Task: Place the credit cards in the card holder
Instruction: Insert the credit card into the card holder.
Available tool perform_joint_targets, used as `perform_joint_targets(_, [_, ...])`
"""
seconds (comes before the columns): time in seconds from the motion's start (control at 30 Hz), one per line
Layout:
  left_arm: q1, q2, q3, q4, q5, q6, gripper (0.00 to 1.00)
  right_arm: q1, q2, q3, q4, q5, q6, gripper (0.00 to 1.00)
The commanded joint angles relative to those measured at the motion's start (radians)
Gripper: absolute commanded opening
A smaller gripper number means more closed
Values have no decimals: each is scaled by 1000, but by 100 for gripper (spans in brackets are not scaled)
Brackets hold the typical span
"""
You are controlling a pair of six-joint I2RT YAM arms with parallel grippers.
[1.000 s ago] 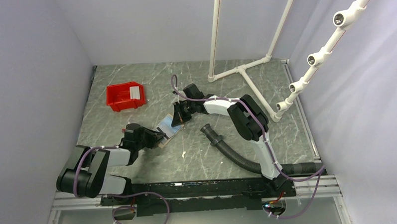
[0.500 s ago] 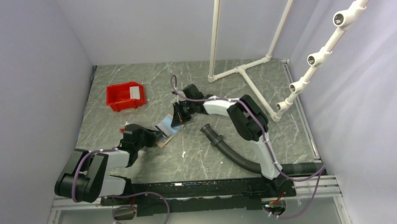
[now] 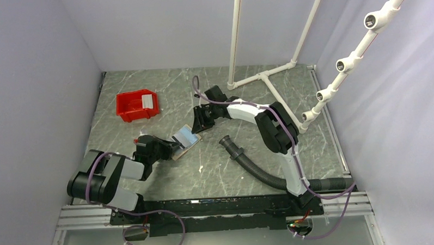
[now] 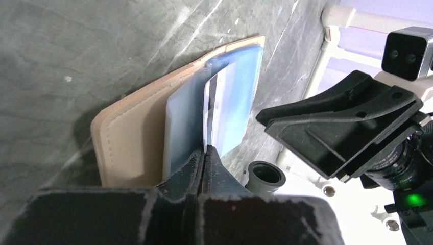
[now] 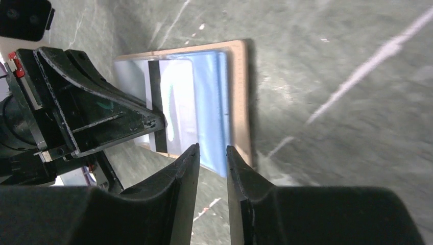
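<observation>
The tan card holder [image 3: 179, 151] [image 4: 130, 135] lies open on the table's middle left, with a credit card lying over it. A pale blue sleeve [image 4: 242, 97] [image 5: 212, 107] lies flat on the holder. A whitish-grey card [image 4: 219, 102] [image 5: 176, 102] with a dark stripe stands tilted over it. My left gripper [image 3: 169, 148] [image 4: 205, 150] is shut on that card's near edge. My right gripper [image 3: 199, 125] [image 5: 212, 151] hovers just past the holder's far end. It is open a little and holds nothing. No gold-brown card shows.
A red bin [image 3: 137, 105] holding a whitish item [image 3: 147, 100] stands at the back left. A black corrugated hose [image 3: 249, 162] runs from the right arm's base toward the holder. A white pipe frame [image 3: 268, 82] stands at the back right.
My right gripper has opened, let go of the holder and drawn back toward the rear right. My left gripper has shut on the card's edge.
</observation>
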Motion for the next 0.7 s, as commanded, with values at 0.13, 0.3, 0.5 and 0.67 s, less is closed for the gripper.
perform_joint_targets(0.13, [-2, 150, 8, 117, 107, 53, 0, -18, -1, 21, 16, -23, -30, 29])
perform_joint_targets(0.3, [-1, 203, 16, 170, 126, 72, 0, -15, 10, 1, 65, -74, -7, 26])
perform_joint_targets(0.5, [0, 307, 46, 321, 149, 66, 0, -15, 19, -27, 132, -128, 56, 23])
perform_joint_targets(0.67, [0, 341, 75, 302, 159, 96, 0, -17, 4, -10, 63, -68, 19, 25])
